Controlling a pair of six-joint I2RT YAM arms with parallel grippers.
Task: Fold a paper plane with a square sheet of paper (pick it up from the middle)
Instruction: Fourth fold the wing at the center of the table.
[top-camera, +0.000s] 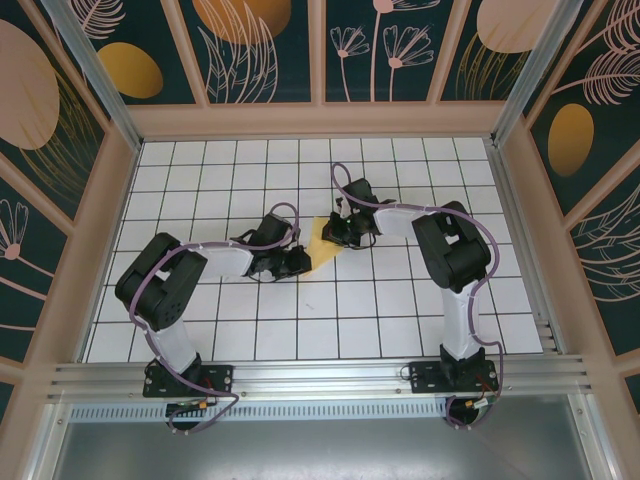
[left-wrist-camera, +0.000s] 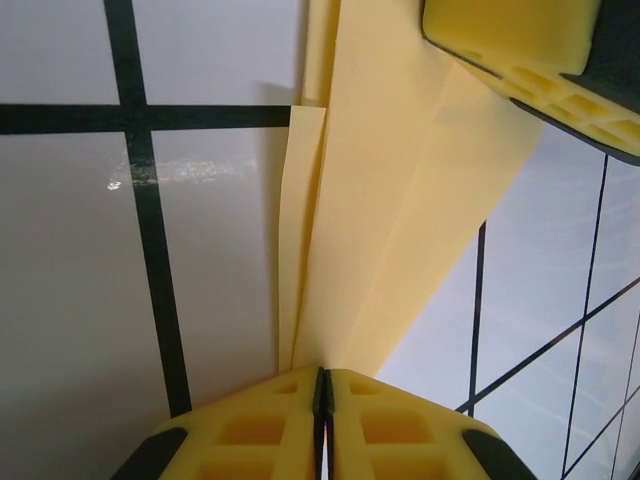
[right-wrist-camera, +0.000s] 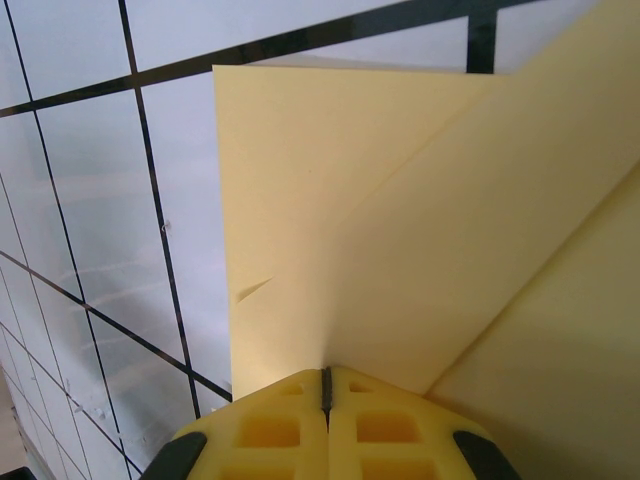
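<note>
Left gripper (left-wrist-camera: 322, 376), right gripper (right-wrist-camera: 326, 374), two in all, only the right pinching the one yellow paper (top-camera: 320, 243), folded, creased, between them.

Bright, even light from above, soft shadows
The white grid table (top-camera: 400, 300) is evenly lit; in both wrist views its glossy surface carries pale glare streaks, and the folded yellow paper (left-wrist-camera: 400, 200) casts a faint, soft-edged shadow

A white bench (top-camera: 400, 300) ruled with black grid lines spreads beneath and around the left tool (top-camera: 304, 261) and right tool (top-camera: 340, 232). Beyond them rise dark teal wall panels (top-camera: 260, 50) painted with plants. At the arms' bases runs a metal rail (top-camera: 320, 378).
</note>
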